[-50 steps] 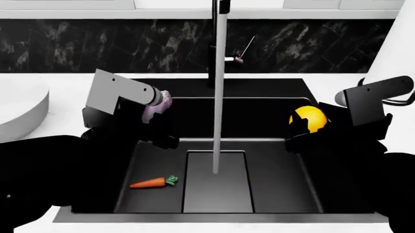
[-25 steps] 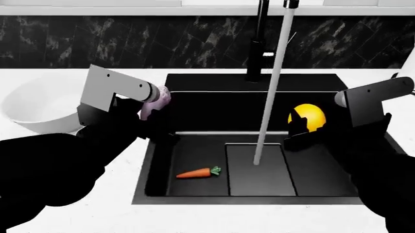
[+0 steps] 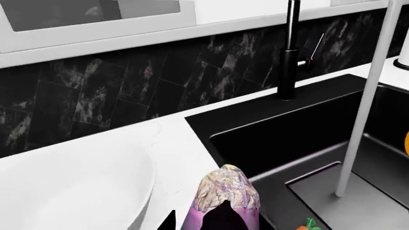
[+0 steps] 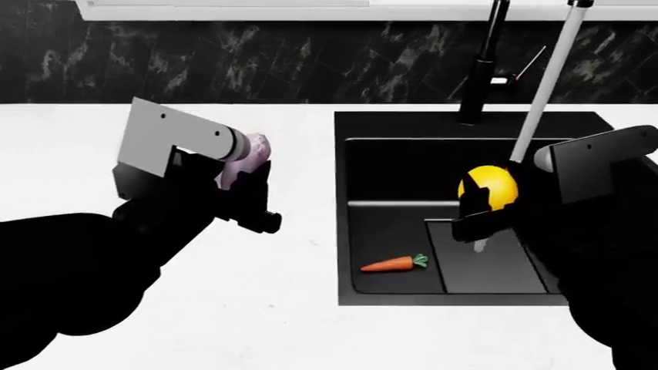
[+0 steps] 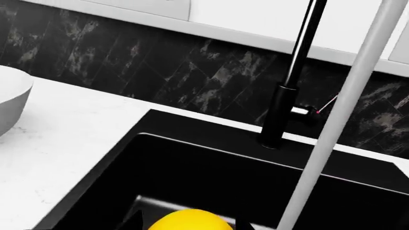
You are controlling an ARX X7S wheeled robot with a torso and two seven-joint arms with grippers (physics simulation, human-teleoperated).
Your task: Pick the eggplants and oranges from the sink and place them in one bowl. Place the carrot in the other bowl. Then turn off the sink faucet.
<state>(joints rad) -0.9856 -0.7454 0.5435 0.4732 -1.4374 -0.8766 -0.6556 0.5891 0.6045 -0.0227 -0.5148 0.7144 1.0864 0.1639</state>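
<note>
My left gripper [image 4: 246, 183] is shut on the pale purple eggplant [image 4: 250, 158], held above the white counter to the left of the sink [image 4: 355, 231]. In the left wrist view the eggplant [image 3: 223, 196] stands between the dark fingers, beside a pale bowl [image 3: 83, 191]. My right gripper [image 4: 483, 206] is shut on the yellow orange [image 4: 489, 185] above the basin; that orange [image 5: 191, 221] also fills the right wrist view's lower edge. The carrot [image 4: 394, 264] lies on the sink floor. The black faucet [image 4: 483, 69] runs a white stream [image 4: 535, 100].
The faucet's side lever [image 4: 506, 79] points right, against the dark marbled backsplash [image 4: 257, 62]. White counter [image 4: 257, 308] surrounds the basin. A bowl's rim [image 5: 9, 100] shows at the edge of the right wrist view. No bowl shows in the head view.
The head view has swung left, so the sink now sits at the right. The left gripper with the eggplant is now over the counter instead of the sink's left edge. Both grips are unchanged.
</note>
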